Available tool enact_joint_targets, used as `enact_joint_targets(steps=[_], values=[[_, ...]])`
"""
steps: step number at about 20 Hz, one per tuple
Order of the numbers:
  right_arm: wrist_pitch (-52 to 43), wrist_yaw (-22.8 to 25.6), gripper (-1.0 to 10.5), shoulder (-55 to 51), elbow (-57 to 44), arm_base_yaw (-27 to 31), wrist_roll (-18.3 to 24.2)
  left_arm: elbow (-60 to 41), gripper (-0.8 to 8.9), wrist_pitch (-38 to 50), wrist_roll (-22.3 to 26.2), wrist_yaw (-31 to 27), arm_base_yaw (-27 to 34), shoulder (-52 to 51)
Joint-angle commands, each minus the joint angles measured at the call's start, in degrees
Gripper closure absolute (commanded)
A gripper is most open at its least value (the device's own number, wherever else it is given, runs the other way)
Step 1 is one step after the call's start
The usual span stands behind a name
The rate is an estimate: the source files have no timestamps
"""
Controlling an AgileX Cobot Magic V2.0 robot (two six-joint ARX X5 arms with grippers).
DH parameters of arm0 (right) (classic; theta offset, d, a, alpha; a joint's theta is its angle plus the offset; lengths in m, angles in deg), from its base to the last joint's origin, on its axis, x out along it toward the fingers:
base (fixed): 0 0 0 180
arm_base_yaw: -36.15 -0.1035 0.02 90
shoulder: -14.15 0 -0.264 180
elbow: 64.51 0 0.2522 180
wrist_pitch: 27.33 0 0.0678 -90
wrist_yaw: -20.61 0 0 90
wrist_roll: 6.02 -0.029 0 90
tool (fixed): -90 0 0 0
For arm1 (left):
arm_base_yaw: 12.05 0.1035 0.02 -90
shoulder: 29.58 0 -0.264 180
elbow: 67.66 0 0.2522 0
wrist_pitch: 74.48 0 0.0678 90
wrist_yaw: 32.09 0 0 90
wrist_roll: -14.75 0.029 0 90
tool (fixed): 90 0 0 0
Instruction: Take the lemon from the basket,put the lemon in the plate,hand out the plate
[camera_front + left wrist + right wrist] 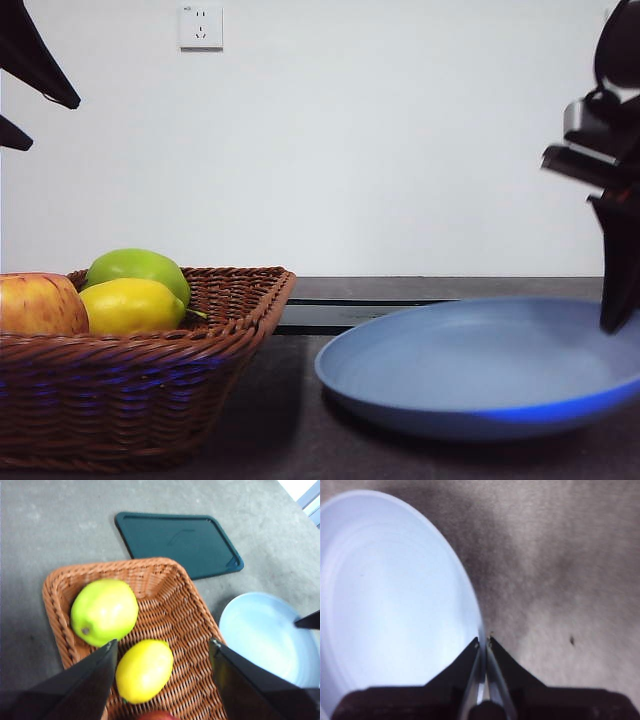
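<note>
- Brown woven wicker basket (165,605) sits at the left of the table, and the bright yellow oval lemon (144,670) lies inside it, just beside a round green apple (104,611) and a red-yellow apple (40,304).
- Your left gripper (162,672) hangs above the basket with its 2 jaws spread wide and nothing between them; the lemon lies between them, nearer 1 jaw, so centre over it first.
- Come straight down, keeping that jaw clear of the green apple, and close across the lemon's narrow waist.
- The flat dark green tray (185,542) lies behind the basket; leave it alone.
- The wide matte light blue plate (470,370) stands to the right, empty, lifted at its right side.
- Your right gripper (483,641) pinches the plate's rim, jaws nearly closed on it; hold it level for the drop.
- The table (50,525) is grey, matte and mottled; a plain white wall with 1 socket (200,27) stands behind.
</note>
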Motion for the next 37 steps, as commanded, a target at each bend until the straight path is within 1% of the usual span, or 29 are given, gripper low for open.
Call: enact_joint_targets(steps=[1,3,4,7,8,10,12,16,18,20,23,25,33,34,37], values=[[1.4,-0.2,9.4,-2.3,1.4,0.5,-0.2,3.0,4.71,-3.6,4.2,-0.3,-1.4,0.4],[3.5,-0.2,9.4,-4.8,1.4,2.0,-0.1,7.1,4.48,-8.6,8.7,-4.0,-3.0,0.6],[4.2,-0.2,9.4,-5.9,1.4,2.8,0.0,9.7,4.48,-10.6,10.1,-7.1,-4.2,1.1],[5.1,-0.2,9.4,-8.6,1.4,5.0,0.1,16.8,4.48,-16.2,13.2,-13.9,-7.5,4.3],[5.1,-1.0,9.4,-9.5,1.4,5.9,0.1,19.1,4.48,-18.2,15.4,-15.5,-8.9,6.2],[5.1,-5.3,9.4,-10.8,1.4,7.3,0.4,22.2,4.48,-21.5,19.4,-15.9,-11.5,10.0],[5.0,-7.7,9.4,-11.3,1.4,8.3,0.5,23.5,4.48,-24.0,23.7,-16.7,-14.1,14.0],[5.0,-7.7,9.4,-11.5,1.4,8.5,0.5,23.6,4.5,-24.4,29.3,-17.5,-19.0,22.2],[5.0,-7.7,9.4,-11.5,1.4,8.5,0.5,23.6,4.51,-24.0,31.1,-21.4,-21.1,26.3],[5.0,-7.7,9.4,-11.5,1.5,8.5,0.7,23.6,4.51,-23.0,32.3,-24.5,-22.5,30.2],[5.0,-7.7,9.4,-11.5,1.7,8.5,1.0,23.6,4.51,-21.1,32.7,-25.7,-22.9,34.6],[5.0,-7.7,9.4,-11.5,1.9,8.5,1.4,23.6,4.52,-19.9,33.6,-25.7,-22.9,36.9],[5.0,-7.7,9.4,-11.5,2.1,8.5,1.6,23.6,4.53,-18.9,33.6,-25.5,-22.9,44.0],[5.0,-7.7,9.4,-11.5,2.1,8.5,1.6,23.6,4.74,-18.9,33.6,-25.5,-22.9,44.6],[4.9,-7.7,9.4,-11.5,2.1,8.5,1.6,23.6,6.12,-18.7,33.6,-25.5,-22.9,45.2]])
